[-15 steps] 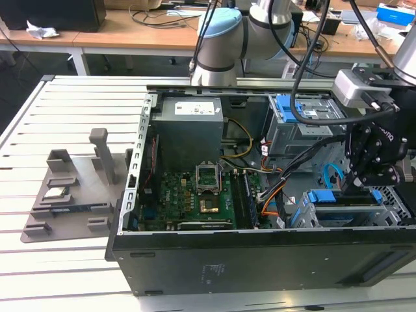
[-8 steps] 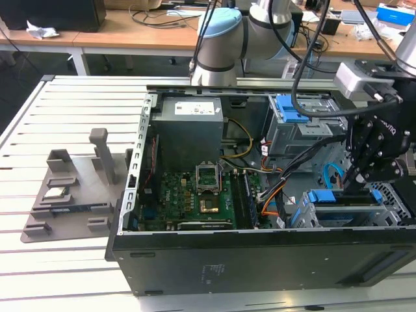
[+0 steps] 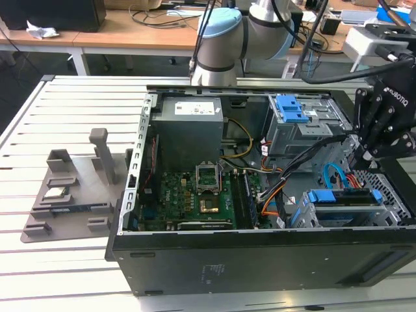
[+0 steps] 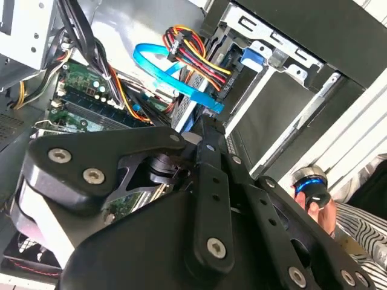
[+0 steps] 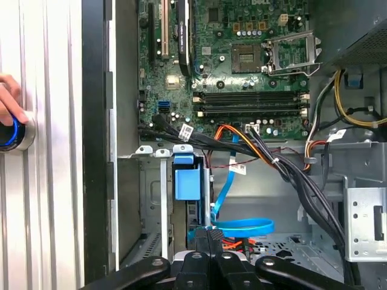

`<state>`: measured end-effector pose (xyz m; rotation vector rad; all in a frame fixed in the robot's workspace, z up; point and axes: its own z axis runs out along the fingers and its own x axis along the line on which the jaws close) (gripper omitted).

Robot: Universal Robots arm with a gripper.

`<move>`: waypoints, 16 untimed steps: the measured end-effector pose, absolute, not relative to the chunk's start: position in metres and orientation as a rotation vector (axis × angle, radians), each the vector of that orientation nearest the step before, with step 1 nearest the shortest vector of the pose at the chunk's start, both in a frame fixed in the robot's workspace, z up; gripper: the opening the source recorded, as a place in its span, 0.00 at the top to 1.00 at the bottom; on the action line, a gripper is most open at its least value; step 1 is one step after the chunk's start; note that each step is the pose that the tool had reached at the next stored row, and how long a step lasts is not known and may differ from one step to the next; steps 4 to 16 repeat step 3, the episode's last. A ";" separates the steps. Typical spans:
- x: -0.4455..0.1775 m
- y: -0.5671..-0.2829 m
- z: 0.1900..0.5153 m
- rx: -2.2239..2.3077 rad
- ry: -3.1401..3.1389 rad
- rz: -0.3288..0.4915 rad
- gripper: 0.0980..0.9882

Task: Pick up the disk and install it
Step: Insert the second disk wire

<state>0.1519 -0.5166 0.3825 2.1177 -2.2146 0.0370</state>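
Arm (image 3: pixel 224 39): grey and light-blue jointed segments at the far edge of the worktop (image 3: pixel 58 286), reaching toward the exterior view's right.
End effector (image 3: pixel 380 130): black, linkage-type, pointing downward at the exterior view's right side.
Fingers (image 5: pixel 208 244): pressed together at the tips, nothing between them in the first wrist view.
Person's hand (image 5: pixel 9 106): fingers resting on a round blue-ringed button (image 5: pixel 13 134).

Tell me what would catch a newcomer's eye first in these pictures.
The opened black computer case lies on the slatted white table, its green circuit board bare inside. At the exterior view's right the black pincer hangs over the drive cage, where the disk in its blue frame sits on edge. In the first wrist view a hand rests on a blue-ringed button beside the case.
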 end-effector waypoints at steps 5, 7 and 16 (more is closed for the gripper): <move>0.152 -0.517 0.383 2.118 -2.214 0.037 1.00; 0.152 -0.517 0.383 2.118 -2.214 0.037 1.00; 0.152 -0.517 0.383 2.118 -2.214 0.037 1.00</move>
